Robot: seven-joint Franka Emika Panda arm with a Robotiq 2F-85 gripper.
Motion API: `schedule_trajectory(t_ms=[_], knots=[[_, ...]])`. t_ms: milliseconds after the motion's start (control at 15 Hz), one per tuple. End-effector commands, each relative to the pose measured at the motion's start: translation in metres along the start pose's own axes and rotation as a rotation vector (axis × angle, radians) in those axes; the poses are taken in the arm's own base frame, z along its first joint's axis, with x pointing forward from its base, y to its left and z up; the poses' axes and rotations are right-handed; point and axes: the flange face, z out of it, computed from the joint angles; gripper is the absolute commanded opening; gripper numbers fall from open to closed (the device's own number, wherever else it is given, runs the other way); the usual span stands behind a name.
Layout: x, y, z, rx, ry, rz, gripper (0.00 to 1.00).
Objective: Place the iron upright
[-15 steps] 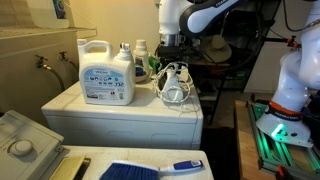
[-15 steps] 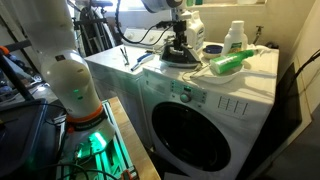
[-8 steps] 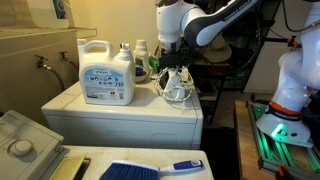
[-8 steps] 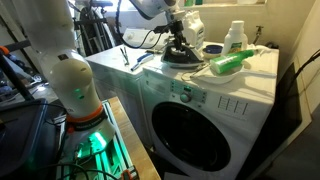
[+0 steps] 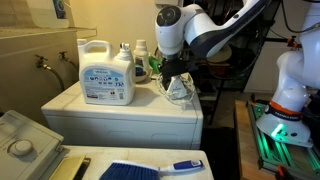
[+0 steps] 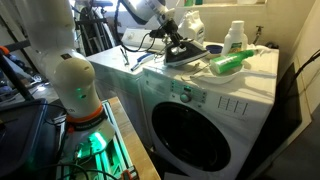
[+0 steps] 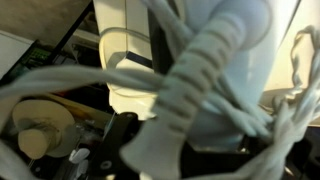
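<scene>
One iron (image 6: pixel 187 56), likely heavy, rigid and smooth-shelled, lies tilted on the washer's tabletop (image 6: pixel 150 72); its handle is the sensible hold. The wrist view shows its white cord (image 7: pixel 190 90) up close. The fingers (image 5: pixel 171 70) pinch the iron. An exterior view adds the detergent jug (image 5: pixel 106 72) beyond.

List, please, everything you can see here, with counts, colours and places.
washer: one, white, carries most items on its top
iron: one, pale and dark, on the washer top, white cord around it
jug: one, white with a blue label, on the washer beside the iron
bottle: one, mostly white, behind the jug
green item: one, lying on the washer; kind unclear
brush: one, blue, foreground
arm: one, white, reaching down over the washer
pincer: one, dark, at the iron; gripping it
</scene>
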Motion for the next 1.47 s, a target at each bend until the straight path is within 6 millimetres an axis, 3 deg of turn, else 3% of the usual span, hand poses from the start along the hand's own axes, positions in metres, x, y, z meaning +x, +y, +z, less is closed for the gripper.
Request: schedule_trajectory(t_ms=[0, 533, 667, 867, 933, 1400], knots=[[0.002, -0.009, -0.012, -0.039, 0.18, 0.032, 0.01], [-0.03, -0.031, -0.015, -0.069, 0.426, 0.024, 0.01], [-0.032, -0.03, -0.013, -0.06, 0.361, 0.003, 0.06], [-0.032, -0.03, -0.013, -0.06, 0.358, 0.003, 0.06], [-0.032, -0.03, -0.013, -0.06, 0.358, 0.003, 0.01], [-0.062, -0.026, -0.015, -0.018, 0.595, 0.065, 0.01]])
